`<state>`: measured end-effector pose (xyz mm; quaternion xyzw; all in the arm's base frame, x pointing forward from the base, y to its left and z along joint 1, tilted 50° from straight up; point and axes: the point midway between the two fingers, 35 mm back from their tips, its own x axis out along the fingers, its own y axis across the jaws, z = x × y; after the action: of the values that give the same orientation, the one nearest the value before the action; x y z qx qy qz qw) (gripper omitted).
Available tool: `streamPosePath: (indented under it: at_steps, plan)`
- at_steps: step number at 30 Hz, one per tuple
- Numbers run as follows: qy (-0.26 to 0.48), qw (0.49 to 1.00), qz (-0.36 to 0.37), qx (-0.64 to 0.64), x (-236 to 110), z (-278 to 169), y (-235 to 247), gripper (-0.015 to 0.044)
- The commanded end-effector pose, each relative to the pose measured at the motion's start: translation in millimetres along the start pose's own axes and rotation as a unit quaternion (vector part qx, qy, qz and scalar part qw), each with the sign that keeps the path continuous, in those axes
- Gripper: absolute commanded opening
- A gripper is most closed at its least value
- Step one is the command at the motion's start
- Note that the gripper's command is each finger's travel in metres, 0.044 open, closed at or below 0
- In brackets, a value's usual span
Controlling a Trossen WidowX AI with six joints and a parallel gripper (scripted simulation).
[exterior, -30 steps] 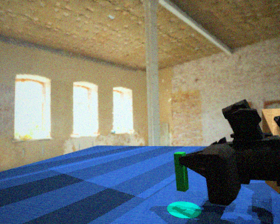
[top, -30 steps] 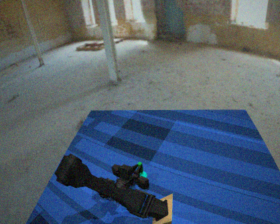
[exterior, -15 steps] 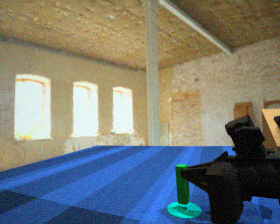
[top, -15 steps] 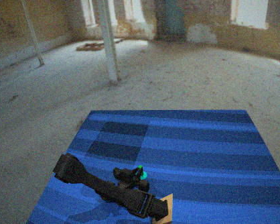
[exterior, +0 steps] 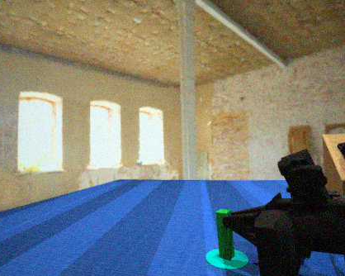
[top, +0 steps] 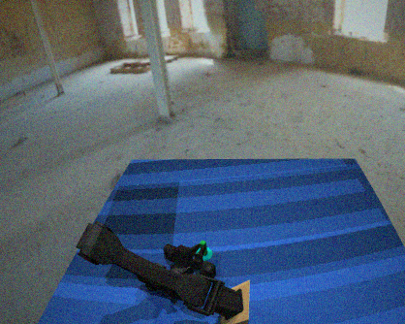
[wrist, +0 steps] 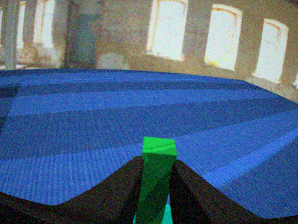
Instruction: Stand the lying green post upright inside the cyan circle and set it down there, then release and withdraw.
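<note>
— Gripping anything, that pincer?

— Yes, its two black fingers are clamped on the green post, one on each side of it.

— Where does the post sit?

— Between the fingertips, nearly upright with a slight lean, its lower end on the cyan circle directly beneath the pincer.

— And the circle?

— Flat on the blue striped tabletop, showing on both sides of the post's base.
</note>
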<state>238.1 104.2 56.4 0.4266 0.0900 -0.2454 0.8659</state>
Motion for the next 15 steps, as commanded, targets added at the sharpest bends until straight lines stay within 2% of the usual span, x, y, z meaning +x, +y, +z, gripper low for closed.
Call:
streamPosePath:
  at_steps: [1,11,15]
  plan:
    - [-0.001,1.0,0.001,0.004,-0.1,-0.1,1.1,0.0127]
    - [-0.001,1.0,0.001,0.004,-0.1,-0.1,1.1,0.039]
    - [-0.001,1.0,0.0,0.005,-0.4,5.5,2.3,0.04]
